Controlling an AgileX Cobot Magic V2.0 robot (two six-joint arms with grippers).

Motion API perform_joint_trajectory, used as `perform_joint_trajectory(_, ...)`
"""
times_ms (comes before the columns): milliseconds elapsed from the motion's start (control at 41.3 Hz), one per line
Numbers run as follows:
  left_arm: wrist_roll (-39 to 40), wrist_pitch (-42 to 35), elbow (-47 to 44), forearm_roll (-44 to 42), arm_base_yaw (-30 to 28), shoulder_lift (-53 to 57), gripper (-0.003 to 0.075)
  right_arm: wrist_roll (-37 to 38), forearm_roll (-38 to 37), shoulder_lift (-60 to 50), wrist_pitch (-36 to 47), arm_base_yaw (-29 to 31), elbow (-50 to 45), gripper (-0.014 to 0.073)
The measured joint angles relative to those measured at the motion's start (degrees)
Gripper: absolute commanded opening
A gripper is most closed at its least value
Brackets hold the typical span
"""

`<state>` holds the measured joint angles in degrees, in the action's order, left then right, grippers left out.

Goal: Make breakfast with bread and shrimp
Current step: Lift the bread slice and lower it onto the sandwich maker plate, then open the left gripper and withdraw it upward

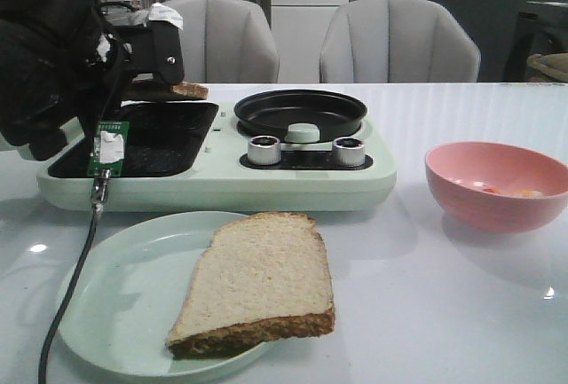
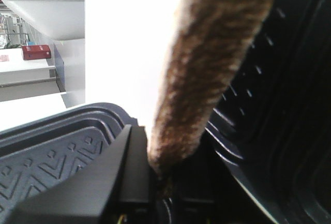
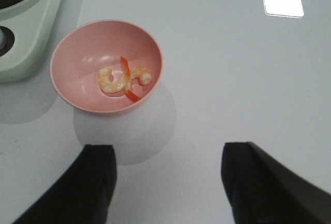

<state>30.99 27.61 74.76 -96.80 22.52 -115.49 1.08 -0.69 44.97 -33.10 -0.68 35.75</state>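
One slice of bread [image 1: 257,282] lies flat on a pale green plate [image 1: 98,313] at the table's front. My left gripper [image 2: 164,168] is shut on the crust edge of a second slice [image 2: 207,69]. It holds that slice [image 1: 189,90] just above the black griddle plate [image 1: 160,140] on the cooker's left side. The shrimp [image 3: 124,78] lies curled in the pink bowl [image 3: 77,53] at the right [image 1: 497,184]. My right gripper [image 3: 170,180] hovers open over the bare table just beside the bowl, with nothing between its fingers.
The pale green cooker [image 1: 222,189] has a round black pan [image 1: 300,112] on its right half and two silver knobs [image 1: 264,150] below it. The left arm's cable [image 1: 80,260] hangs down across the plate. Two grey chairs [image 1: 399,43] stand behind the table.
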Motion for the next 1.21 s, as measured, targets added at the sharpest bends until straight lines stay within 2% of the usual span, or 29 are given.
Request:
perform_joint_trajectory(363,0.00,-0.85,1.60,-0.09,0.00,-1.38,0.0109,0.00,0.00,0.00,0.00,0.00,0.00,0.0549)
perform_joint_trajectory(436,0.00,-1.14,1.69,-0.20,0.00,-1.47,0.0161,0.00,0.00,0.00,0.00,0.00,0.00,0.0549)
perform_joint_trajectory(605,0.00,-1.27,1.82,-0.22,0.00,-1.47,0.0370,0.00,0.00,0.00,0.00,0.00,0.00,0.0549)
perform_joint_trajectory(678,0.00,-1.27,1.82,-0.22,0.00,-1.47,0.0419,0.00,0.00,0.00,0.00,0.00,0.00,0.0549)
perform_joint_trajectory(920,0.44,-1.27,1.82,-0.02,0.00,-1.47,0.0494,0.00,0.00,0.00,0.00,0.00,0.00,0.0549)
perform_joint_trajectory(1211,0.44,-1.03,1.61,1.57,0.00,-0.49,0.0523,0.00,0.00,0.00,0.00,0.00,0.00,0.0549)
